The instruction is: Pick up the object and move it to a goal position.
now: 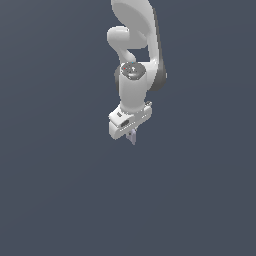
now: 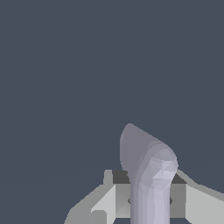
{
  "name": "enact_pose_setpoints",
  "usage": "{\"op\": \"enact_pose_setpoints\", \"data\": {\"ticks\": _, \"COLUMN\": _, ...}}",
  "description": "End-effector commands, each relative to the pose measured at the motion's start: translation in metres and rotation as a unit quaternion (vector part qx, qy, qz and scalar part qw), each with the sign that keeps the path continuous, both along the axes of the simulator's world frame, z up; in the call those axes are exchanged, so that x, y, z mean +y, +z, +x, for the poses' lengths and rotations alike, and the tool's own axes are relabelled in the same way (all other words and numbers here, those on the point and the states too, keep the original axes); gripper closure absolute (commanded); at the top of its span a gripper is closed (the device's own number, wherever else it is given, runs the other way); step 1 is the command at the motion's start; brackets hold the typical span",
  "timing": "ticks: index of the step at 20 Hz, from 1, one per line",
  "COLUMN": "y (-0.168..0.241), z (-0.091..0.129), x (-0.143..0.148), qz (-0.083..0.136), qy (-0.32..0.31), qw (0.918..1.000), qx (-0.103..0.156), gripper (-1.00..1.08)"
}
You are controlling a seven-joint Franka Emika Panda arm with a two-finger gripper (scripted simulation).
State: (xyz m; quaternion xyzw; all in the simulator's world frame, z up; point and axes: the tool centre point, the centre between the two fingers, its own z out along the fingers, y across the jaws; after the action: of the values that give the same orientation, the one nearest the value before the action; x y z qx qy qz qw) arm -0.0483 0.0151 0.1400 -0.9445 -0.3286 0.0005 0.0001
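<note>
The wrist view showed the bar [image 2: 148, 175] close up, pale lavender, clamped between the fingers [image 2: 107, 199] of the gripper [image 2: 151, 201]. The exterior view showed only its tip [image 1: 132, 136] below the white gripper [image 1: 131, 134], the arm [image 1: 135, 65] above. No writing was readable.

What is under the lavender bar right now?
Only plain dark surface shows beyond the lavender bar in the wrist view; no goal marker or support appears. The gripper clamps it, and the fingers and bar hide whatever lies directly behind them.
</note>
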Motion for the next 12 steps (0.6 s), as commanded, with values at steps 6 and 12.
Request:
{"op": "enact_pose_setpoints", "data": {"ticks": 6, "y": 0.075, "z": -0.006, "x": 0.004, "qz": 0.0, "qy": 0.0, "qw": 1.0, "qx": 0.0, "gripper": 1.08}}
{"op": "enact_pose_setpoints", "data": {"ticks": 12, "y": 0.141, "z": -0.011, "x": 0.008, "qz": 0.0, "qy": 0.001, "qw": 1.0, "qx": 0.0, "gripper": 1.08}}
